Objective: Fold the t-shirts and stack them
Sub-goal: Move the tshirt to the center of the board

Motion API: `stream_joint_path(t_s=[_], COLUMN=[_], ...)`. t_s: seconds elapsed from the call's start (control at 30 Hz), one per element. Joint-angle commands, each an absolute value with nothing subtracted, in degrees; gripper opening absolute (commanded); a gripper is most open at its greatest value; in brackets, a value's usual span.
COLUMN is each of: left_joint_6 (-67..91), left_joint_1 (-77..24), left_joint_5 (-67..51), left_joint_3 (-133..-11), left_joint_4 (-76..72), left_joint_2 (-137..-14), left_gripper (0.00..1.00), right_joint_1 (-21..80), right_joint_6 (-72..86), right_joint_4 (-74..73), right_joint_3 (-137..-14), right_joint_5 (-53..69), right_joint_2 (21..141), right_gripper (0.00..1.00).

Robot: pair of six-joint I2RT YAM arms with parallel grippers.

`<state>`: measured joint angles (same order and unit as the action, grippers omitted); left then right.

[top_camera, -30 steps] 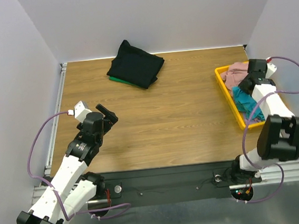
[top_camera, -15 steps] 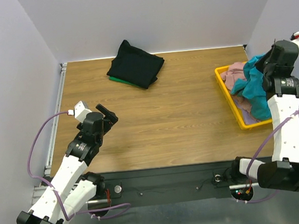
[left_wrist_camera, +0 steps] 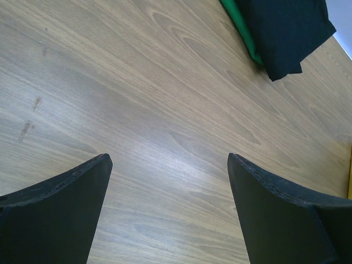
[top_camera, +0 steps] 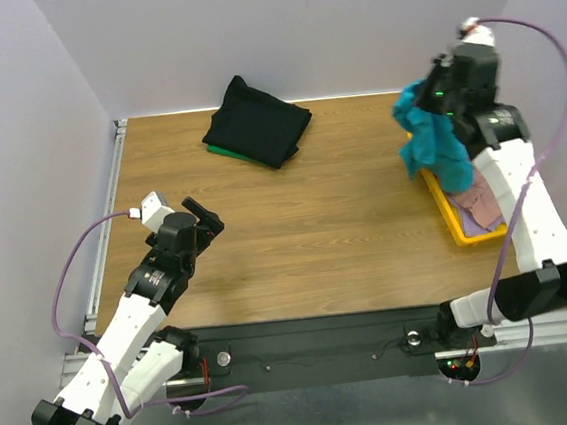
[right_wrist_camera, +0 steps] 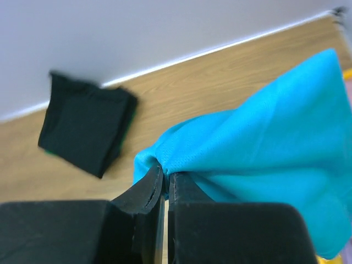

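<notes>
My right gripper [top_camera: 421, 97] is shut on the teal t-shirt [top_camera: 437, 139] and holds it in the air over the left edge of the yellow tray [top_camera: 444, 212]. The right wrist view shows the jaws [right_wrist_camera: 166, 177] pinched on a fold of the teal cloth [right_wrist_camera: 264, 143]. A folded black t-shirt [top_camera: 257, 123] lies on a green one [top_camera: 219, 150] at the back of the table; both show in the left wrist view [left_wrist_camera: 286, 27]. A dusty pink t-shirt [top_camera: 478, 197] lies in the tray. My left gripper [top_camera: 203, 215] is open and empty over bare wood [left_wrist_camera: 165, 159].
The yellow tray stands at the right table edge. Grey walls close in the back and both sides. A metal rail [top_camera: 111, 194] runs along the left table edge.
My right arm has lifted the teal t-shirt out of the tray and carried it up and to the left. The left arm has not moved.
</notes>
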<state>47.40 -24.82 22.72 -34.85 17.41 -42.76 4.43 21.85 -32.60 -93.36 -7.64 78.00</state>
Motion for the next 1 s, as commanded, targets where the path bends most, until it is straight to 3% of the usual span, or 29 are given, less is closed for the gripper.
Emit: stream_joint_path(t_s=[0.0,0.2,0.37,0.53,0.6,0.73,0.77,0.87,0.97], left_joint_6=[47.11,47.29,47.81,48.16,48.43,49.13,49.22,49.39,49.22], left_joint_1=[-25.14,-25.14,-25.14,-25.14,-25.14,-25.14,-25.14,-25.05,-25.05], left_joint_5=[24.26,24.09,24.7,24.87,25.31,26.28,26.28,26.45,25.93], left_joint_3=[-35.07,-34.81,-34.98,-34.45,-34.54,-34.72,-34.89,-34.8,-35.24], left_joint_4=[16.52,16.44,17.23,16.96,17.48,18.46,18.46,18.54,18.55], left_joint_2=[-43.07,-43.24,-42.72,-42.19,-42.28,-42.45,-42.63,-43.06,-44.38], left_gripper=[0.98,0.98,0.98,0.99,0.98,0.98,0.99,0.99,0.98], right_joint_1=[20.1,39.86,43.86,43.86,43.68,40.88,39.65,36.13,36.21], right_joint_6=[16.44,8.98,11.51,17.03,19.32,30.72,32.5,36.47,36.39], right_joint_4=[-31.11,-32.95,-33.14,-32.61,-32.52,-32.61,-32.69,-32.7,-30.6], right_joint_3=[-101.15,-114.66,-120.41,-108.22,-97.19,-75.62,-72.37,-64.26,-63.72], right_joint_5=[-12.56,-11.7,-4.67,-15.8,-23.85,-36.99,-38.31,-38.23,-30.97], right_joint_2=[83.13,96.91,99.67,94.5,90.47,84.12,82.98,78.85,72.88], right_gripper=[0.0,0.0,0.01,0.01,0.05,0.23,0.49,1.0,1.0])
